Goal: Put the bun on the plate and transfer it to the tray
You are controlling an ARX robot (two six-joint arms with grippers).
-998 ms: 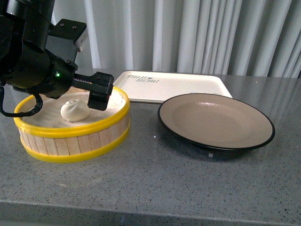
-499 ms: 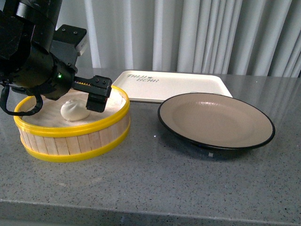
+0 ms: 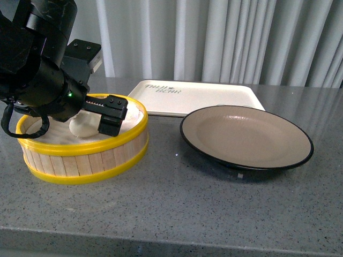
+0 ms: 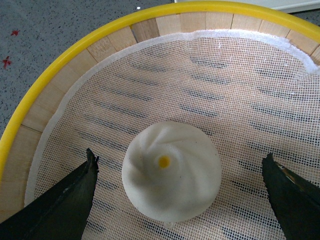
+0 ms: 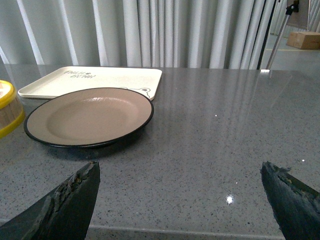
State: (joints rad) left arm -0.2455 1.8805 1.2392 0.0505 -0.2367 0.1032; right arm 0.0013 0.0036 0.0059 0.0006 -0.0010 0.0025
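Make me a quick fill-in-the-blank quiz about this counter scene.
1. The bun lies in the steamer basket, between the ____ jaws of the left gripper.
2. The plate is ____.
3. The tray lies ____ the plate, nearer the curtain.
Missing words: open, empty, behind.

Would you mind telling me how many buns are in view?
1. The bun sits inside the steamer basket, flanked by the open left gripper; none seems hidden.
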